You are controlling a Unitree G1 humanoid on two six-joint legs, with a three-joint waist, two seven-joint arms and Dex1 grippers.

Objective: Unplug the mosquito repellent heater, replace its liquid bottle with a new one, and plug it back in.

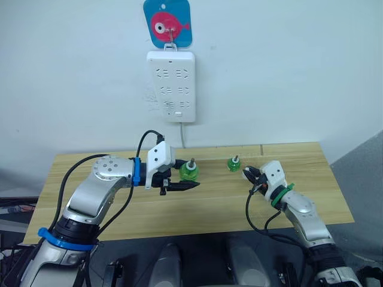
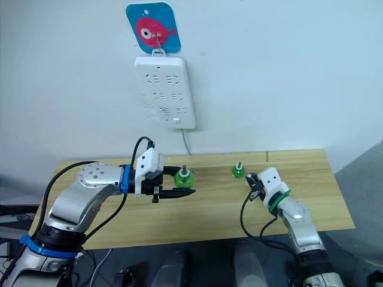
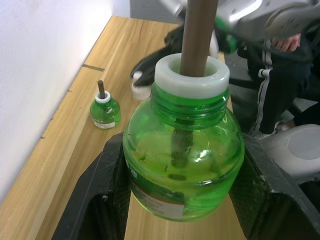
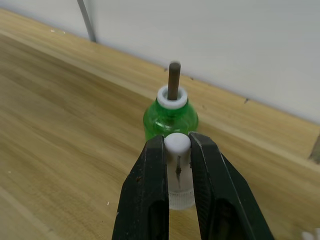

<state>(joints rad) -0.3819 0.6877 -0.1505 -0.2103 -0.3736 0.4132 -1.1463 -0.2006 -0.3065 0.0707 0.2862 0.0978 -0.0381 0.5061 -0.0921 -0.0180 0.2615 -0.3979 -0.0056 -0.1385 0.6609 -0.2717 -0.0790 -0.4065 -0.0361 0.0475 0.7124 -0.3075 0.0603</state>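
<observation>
Two green liquid bottles are in play on the wooden table [image 1: 311, 203]. Nearest the robot, the left gripper [image 1: 182, 179] is clenched on the first green bottle [image 1: 189, 171]; in the left wrist view its black fingers [image 3: 100, 200] press against both sides of the bottle's rounded belly, and the brown wick rises upright from the white collar. This bottle is held over the middle of the table, a little toward the wall.

To the right, the right gripper [image 4: 177, 157] grasps a small bottle cap, clear plastic with a white rounded top. In the right wrist view its rounded white top sits pinched between the two black fingertips [image 4: 152, 170], with a thin dark mark visible on it. In the head views the cap is mostly hidden by the gripper [image 1: 251, 176], which sits low over the table near its right half; whether the cap touches the wood cannot be told.

Just beyond that gripper stands the second green bottle [image 1: 233, 164], upright on the table near the back edge, wick pointing up, apart from the first bottle.

Farther back, on the white wall, a long white power strip [image 1: 171, 85] hangs from a hook on a blue plaque with a pink fish [image 1: 167, 23]. Its white cord [image 1: 182, 135] drops down behind the table.
</observation>
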